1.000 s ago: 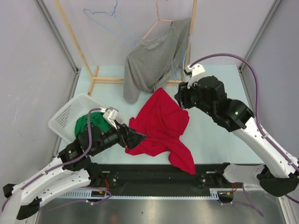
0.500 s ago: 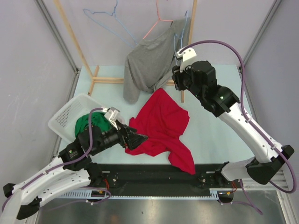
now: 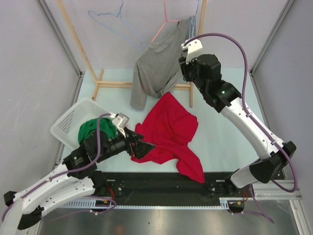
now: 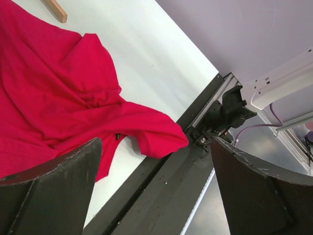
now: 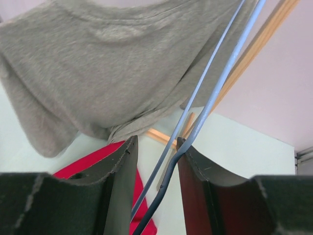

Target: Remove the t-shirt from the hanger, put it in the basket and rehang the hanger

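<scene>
A grey t-shirt [image 3: 156, 66] hangs askew from a pink wire hanger [image 3: 161, 29] on the wooden rack; it also shows in the right wrist view [image 5: 98, 73]. A blue wire hanger [image 3: 191, 22] hangs at the shirt's right edge. My right gripper [image 3: 183, 56] is raised beside the shirt. Its jaws [image 5: 156, 142] stand a little apart, with two blue hanger wires [image 5: 215, 83] running between them; one wire touches the right finger. My left gripper [image 3: 146, 147] is open and empty, well above the near edge of a red t-shirt [image 3: 168, 129], which lies flat in its wrist view [image 4: 58, 88].
A white basket [image 3: 68, 122] with a green cloth [image 3: 95, 128] sits at the left. The wooden rack's base bar [image 3: 115, 84] crosses the back of the table. A light blue empty hanger [image 3: 110, 19] hangs at the back left. The black front rail [image 4: 161, 186] lies below the left gripper.
My right arm has risen and swung back, from above the red shirt to the blue hanger beside the grey shirt. The left arm has barely moved.
</scene>
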`<state>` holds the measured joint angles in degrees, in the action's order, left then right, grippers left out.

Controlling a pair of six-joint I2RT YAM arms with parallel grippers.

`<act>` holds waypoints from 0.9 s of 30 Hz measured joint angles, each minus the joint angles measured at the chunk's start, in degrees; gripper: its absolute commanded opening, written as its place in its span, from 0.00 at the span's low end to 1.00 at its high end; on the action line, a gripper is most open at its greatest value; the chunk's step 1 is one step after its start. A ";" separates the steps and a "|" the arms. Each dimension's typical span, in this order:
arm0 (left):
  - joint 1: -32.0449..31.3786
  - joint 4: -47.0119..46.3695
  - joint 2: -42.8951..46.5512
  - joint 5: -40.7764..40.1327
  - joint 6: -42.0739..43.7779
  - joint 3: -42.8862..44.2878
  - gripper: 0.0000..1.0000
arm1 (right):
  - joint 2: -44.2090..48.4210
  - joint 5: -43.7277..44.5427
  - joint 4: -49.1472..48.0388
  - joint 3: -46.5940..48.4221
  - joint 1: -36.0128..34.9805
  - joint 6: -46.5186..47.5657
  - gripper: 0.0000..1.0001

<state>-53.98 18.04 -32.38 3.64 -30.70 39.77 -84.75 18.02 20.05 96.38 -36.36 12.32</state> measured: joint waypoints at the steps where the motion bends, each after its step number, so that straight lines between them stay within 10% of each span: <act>1: 0.00 0.02 -0.11 0.04 0.33 0.00 0.97 | -0.35 -0.22 -0.63 0.20 0.55 0.13 0.00; 27: 0.00 2.40 -1.53 0.07 4.31 0.55 0.98 | -8.35 -5.97 -11.61 1.05 7.41 1.62 0.00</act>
<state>-53.98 20.45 -33.91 3.70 -26.39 40.32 -93.10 12.05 8.45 97.43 -28.95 13.93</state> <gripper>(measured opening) 0.975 0.416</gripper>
